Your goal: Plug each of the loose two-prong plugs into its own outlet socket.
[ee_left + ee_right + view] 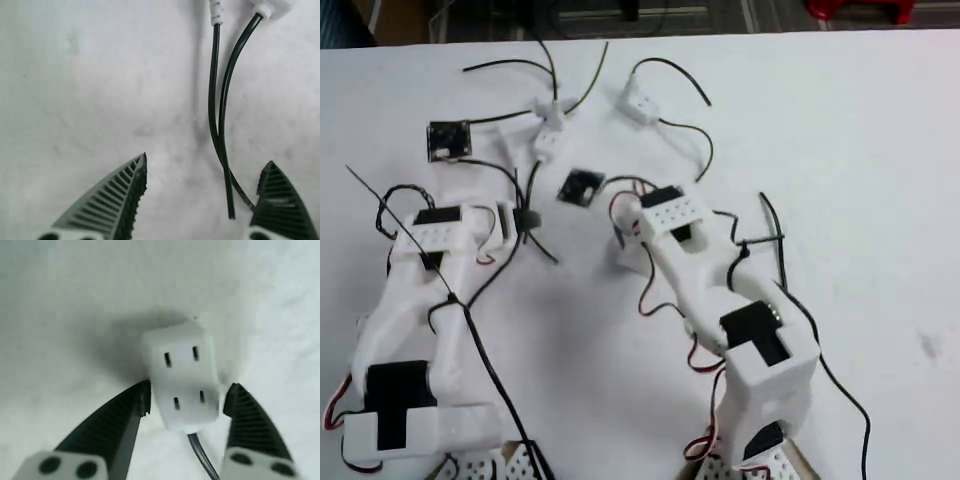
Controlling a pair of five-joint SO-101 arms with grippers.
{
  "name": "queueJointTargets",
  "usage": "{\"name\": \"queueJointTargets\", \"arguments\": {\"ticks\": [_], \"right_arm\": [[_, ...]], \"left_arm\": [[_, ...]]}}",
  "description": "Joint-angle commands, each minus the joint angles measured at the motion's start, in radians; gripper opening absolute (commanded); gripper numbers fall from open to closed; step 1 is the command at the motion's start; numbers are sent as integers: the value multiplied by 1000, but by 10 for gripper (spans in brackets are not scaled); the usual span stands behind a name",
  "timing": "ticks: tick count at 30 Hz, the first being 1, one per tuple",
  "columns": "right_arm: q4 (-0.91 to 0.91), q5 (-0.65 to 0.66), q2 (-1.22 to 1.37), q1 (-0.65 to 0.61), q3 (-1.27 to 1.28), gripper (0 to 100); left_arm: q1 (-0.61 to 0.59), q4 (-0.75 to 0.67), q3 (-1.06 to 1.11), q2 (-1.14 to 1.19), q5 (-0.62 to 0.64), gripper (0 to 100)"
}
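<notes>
A white outlet block (184,375) with two pairs of slots lies on the table between the fingers of my right gripper (187,390), which is open. One fingertip (142,397) is at the block's side, the other a little off it. A black cable leaves the block toward the wrist. My left gripper (207,162) is open over two black cables (220,100) that run from white plug ends (215,10). In the high view the left gripper (505,222) sits left of centre, the right gripper (628,235) at centre. White plug pieces lie farther back (548,130) (638,100).
Two small black square camera boards are carried by my arms above the white table (860,150). Loose black cables (685,130) loop across the back middle, and a knot of them (527,222) sits beside the left gripper. The table's right half is open.
</notes>
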Motion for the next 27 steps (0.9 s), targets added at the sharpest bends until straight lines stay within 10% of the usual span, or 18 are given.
{"name": "queueJointTargets", "arguments": {"ticks": [1,15,27], "right_arm": [[50,-80,-10,-7,-86,80],[202,-1063,-18,-4,-339,62],[513,-1249,-117,-41,-667,62]], "left_arm": [[-13,-17,-3,-48,6,343],[-136,-18,-12,-50,163,343],[-211,-41,-12,-56,216,343]]}}
